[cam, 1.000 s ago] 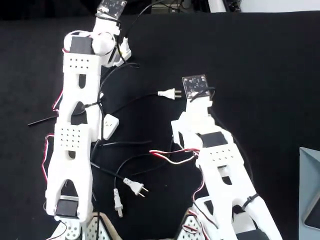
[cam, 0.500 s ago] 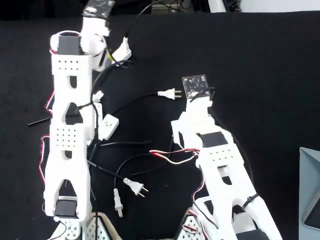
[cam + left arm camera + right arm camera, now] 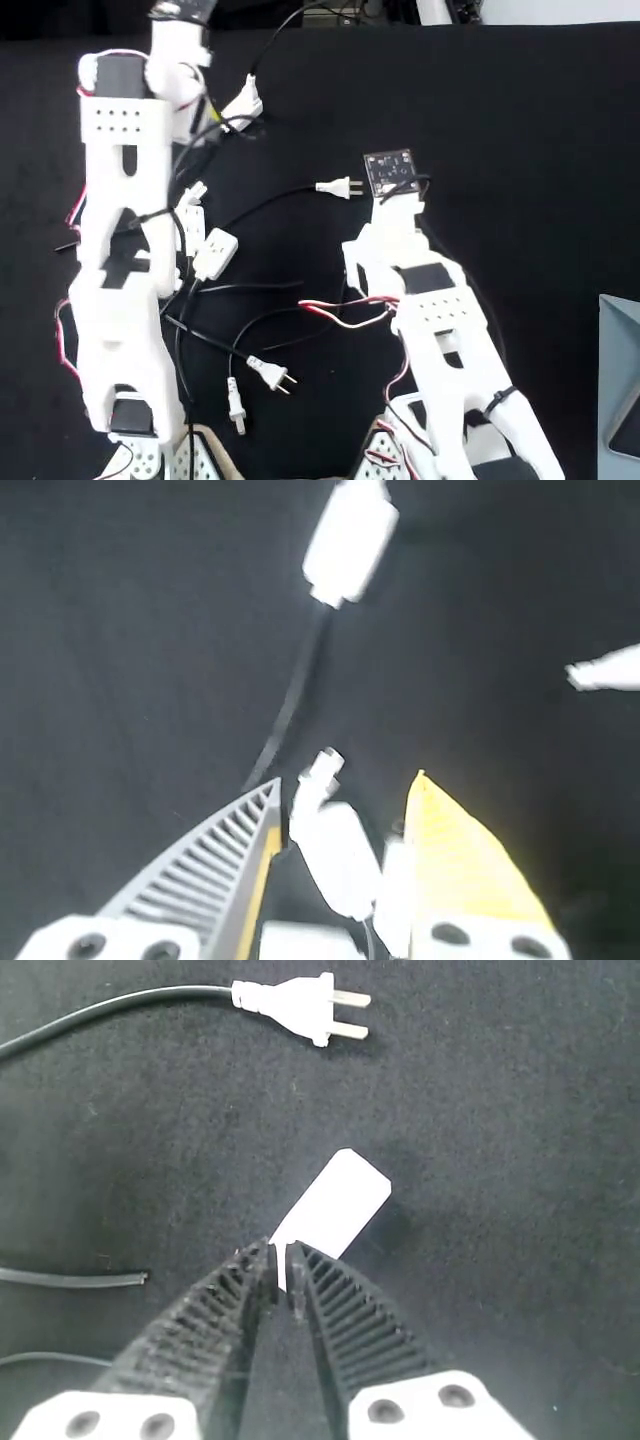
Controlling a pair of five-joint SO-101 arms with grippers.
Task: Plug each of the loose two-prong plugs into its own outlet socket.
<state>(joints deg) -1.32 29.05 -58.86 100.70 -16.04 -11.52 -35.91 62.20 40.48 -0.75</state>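
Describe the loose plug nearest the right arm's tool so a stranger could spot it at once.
On the black table, find the right arm's wrist with its small dark board. Just beside that board lies a white two-prong plug on a black cord. Unlike the two plugs down by the arms' bases, its prongs point at the board.

Right end effector (image 3: 283, 1260) tips tight on white outlet socket (image 3: 338, 1205) corner; loose two-prong plug (image 3: 295, 1002) nearby, apart.

Black tabletop (image 3: 560, 150); grey container (image 3: 618, 370) at its right edge
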